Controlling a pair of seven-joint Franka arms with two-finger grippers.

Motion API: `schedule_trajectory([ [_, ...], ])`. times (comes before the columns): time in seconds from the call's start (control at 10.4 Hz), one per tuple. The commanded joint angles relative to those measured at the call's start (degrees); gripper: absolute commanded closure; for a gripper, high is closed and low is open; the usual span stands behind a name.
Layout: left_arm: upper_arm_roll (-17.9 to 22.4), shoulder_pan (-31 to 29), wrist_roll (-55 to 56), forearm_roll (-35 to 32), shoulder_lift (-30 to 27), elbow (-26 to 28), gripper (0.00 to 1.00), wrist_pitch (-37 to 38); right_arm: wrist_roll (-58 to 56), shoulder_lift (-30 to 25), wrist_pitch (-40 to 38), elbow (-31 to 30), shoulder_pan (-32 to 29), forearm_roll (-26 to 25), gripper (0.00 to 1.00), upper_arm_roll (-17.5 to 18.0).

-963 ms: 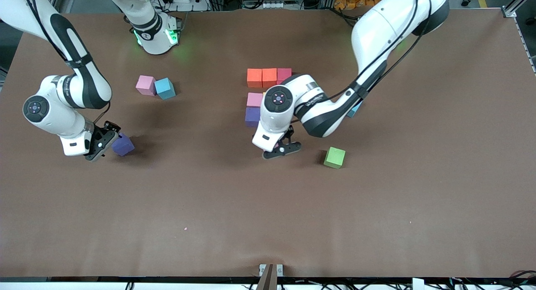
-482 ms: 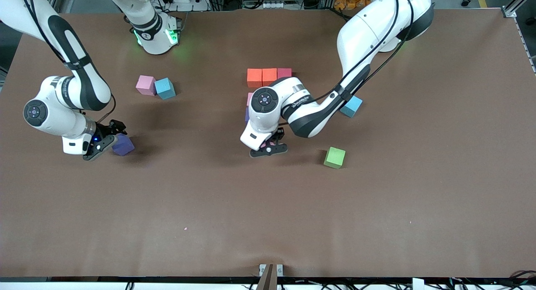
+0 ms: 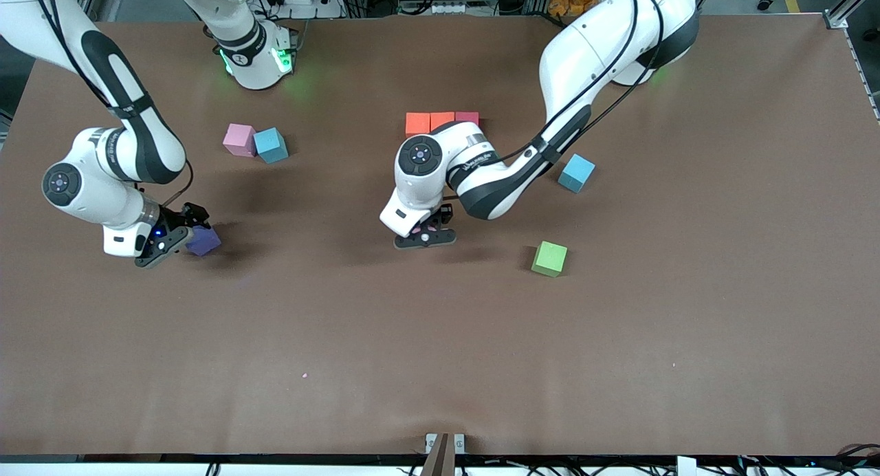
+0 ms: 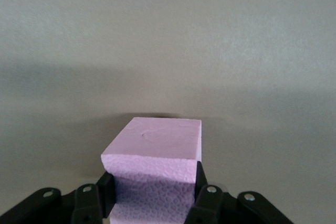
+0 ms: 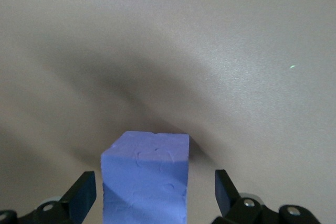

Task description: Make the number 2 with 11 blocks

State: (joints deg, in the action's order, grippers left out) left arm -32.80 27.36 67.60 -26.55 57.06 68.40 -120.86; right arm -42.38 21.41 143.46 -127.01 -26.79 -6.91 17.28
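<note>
Number 2 (image 3: 442,120): only its top row shows, three blocks touching side by side: orange block (image 3: 417,123), a second orange-red block (image 3: 442,120), dark pink block (image 3: 467,117). The left arm covers whatever lies at 6 o'clock of the row.
Held pink block (image 4: 157,150): clamped in the left claw (image 3: 425,236), a finger (image 4: 206,199) pressed on each of two opposite sides. Only a sliver of it shows in the front view.
Left claw, place: low over the bench (image 3: 440,359), at 6 o'clock of the top row. I cannot tell whether the block touches the bench.
Purple block (image 3: 205,241): on the bench toward the right arm's end, standing between the fingers of the right claw (image 3: 184,235).
Right claw, state: fingers apart; in the right wrist view a gap shows between each finger (image 5: 84,195) and the purple block (image 5: 146,177).
Loose pink block (image 3: 238,139): on the bench at 9 o'clock of the top row, well apart from it; the purple block lies at 7 o'clock of it.
Green block (image 3: 549,258): alone on the bench, at about 3 o'clock of the left claw.
Blue cube (image 3: 271,145): touching the loose pink block, at its 3 o'clock.
Second blue cube (image 3: 576,172): at 4 o'clock of the top row, beside the left arm's forearm.
</note>
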Motion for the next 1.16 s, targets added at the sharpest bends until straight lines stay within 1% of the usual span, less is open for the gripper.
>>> schedule_trajectory([
  [0.0, 0.8, 0.8, -1.9, 2.8, 0.8, -1.6, 0.52, 0.0, 0.3, 1.5, 1.4, -0.3, -0.5, 0.8, 0.0, 0.7],
  [0.19, 0.9, 0.8, -2.3, 3.0, 0.9, -1.3, 0.52, 0.5, 0.2, 1.9, 2.1, -0.5, -0.5, 0.6, 0.0, 0.6],
  [0.29, 1.0, 0.8, -2.7, 3.1, 0.9, -1.3, 0.51, 0.5, 0.2, 2.1, 2.5, -0.4, -0.5, 0.4, 0.08, 0.6],
  [0.39, 1.0, 0.9, -2.8, 3.3, 0.9, -1.2, 0.51, 0.5, 0.1, 2.0, 2.5, -0.3, -0.5, 0.2, 0.22, 0.6],
  [0.48, 1.1, 1.5, -2.8, 3.6, 1.0, -1.2, 0.51, 0.5, 0.1, 2.0, 2.5, -0.3, -0.5, 0.2, 0.32, 0.6],
  [0.58, 1.2, 1.7, -2.9, 3.6, 1.0, -0.8, 0.51, 0.5, 0.0, 1.9, 2.4, -0.3, -0.5, 0.1, 0.39, 0.7],
  [0.77, 1.2, 1.6, -7.3, 3.6, 1.0, -0.7, 0.51, 0.6, -0.4, 1.3, 1.7, 0.1, -0.6, 0.1, 0.45, 0.8],
  [0.87, 1.3, 1.6, -7.4, 3.7, 1.0, -0.6, 0.51, 0.9, -1.2, 0.4, 1.0, 0.5, -0.5, 0.1, 0.49, 1.1],
  [0.96, 1.3, 1.6, -7.4, 3.7, 1.0, -0.5, 0.51, 0.9, -1.6, -0.8, -0.4, 1.6, -0.5, 0.1, 0.5, 2.2],
  [1.06, 1.3, 1.6, -7.5, 3.7, 1.0, -0.5, 0.51, 0.9, -1.5, -1.6, -4.2, 3.3, -0.5, 0.1, 0.5, 2.8],
])
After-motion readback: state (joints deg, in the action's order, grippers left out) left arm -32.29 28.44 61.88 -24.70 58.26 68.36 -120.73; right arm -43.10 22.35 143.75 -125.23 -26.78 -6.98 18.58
